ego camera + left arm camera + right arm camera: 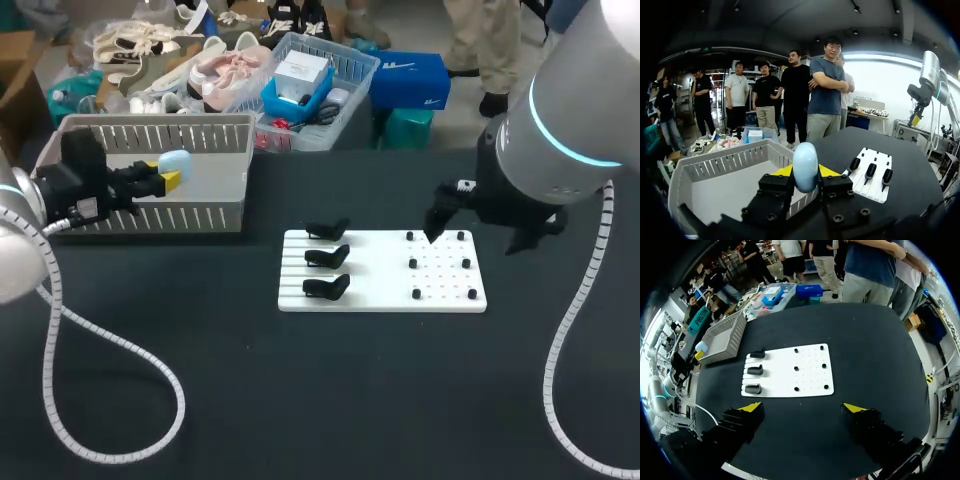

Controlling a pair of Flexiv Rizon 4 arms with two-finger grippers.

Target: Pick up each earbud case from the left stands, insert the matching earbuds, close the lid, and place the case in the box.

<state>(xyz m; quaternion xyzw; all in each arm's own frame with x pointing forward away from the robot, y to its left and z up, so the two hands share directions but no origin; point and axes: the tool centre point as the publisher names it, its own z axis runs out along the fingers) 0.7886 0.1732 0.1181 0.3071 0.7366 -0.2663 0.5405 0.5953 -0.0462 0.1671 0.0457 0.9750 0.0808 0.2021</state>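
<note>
Left gripper point(805, 171) clamped, right gripper point(802, 407) spread wide

I see a pale blue earbud case point(805, 166), a grey slotted box point(150, 128), a white board point(385, 290) with black stands point(327, 258), on my black desk point(350, 390).

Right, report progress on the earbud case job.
Done: all three stands on the white board are bare, and the pale blue case looks closed. In hand: my left pincer is shut on that case at the rim of the box. Left: lower it into the box and let go; no other case shows on the box floor in view. My right pincer is open above the table, holding nothing.
</note>
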